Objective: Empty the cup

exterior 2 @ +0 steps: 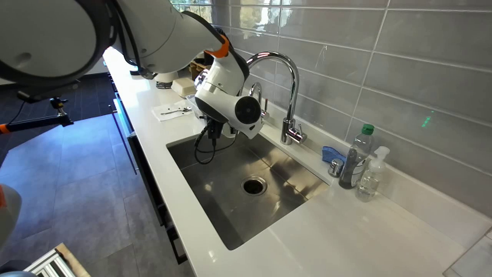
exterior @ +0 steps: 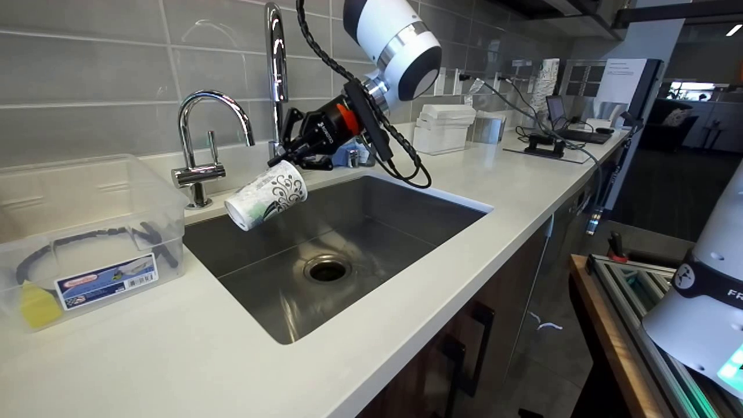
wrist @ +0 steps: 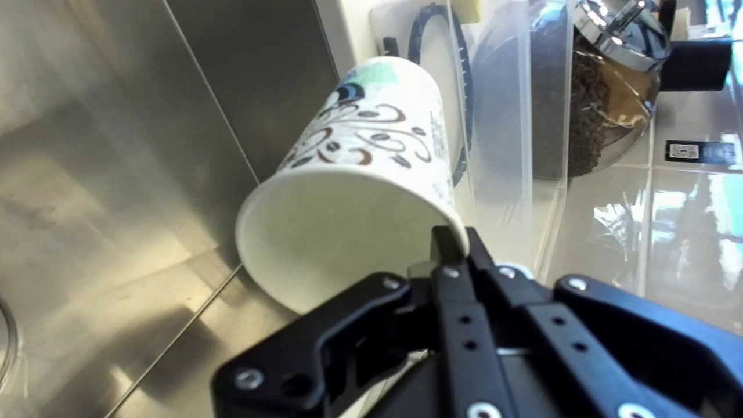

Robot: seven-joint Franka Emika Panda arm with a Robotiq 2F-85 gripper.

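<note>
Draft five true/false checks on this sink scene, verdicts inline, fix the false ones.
1. The gripper holds the cup by its rim. True.
2. The cup stands upright on the counter. False: it is held tilted in the air.
3. The wrist view looks into the cup's open mouth. True.
4. Only one faucet shows in the scene. False: a tall faucet and a shorter faucet stand on the wall side of the sink.
5. In an exterior view, a green-capped bottle stands beside a pump bottle. True.
</note>
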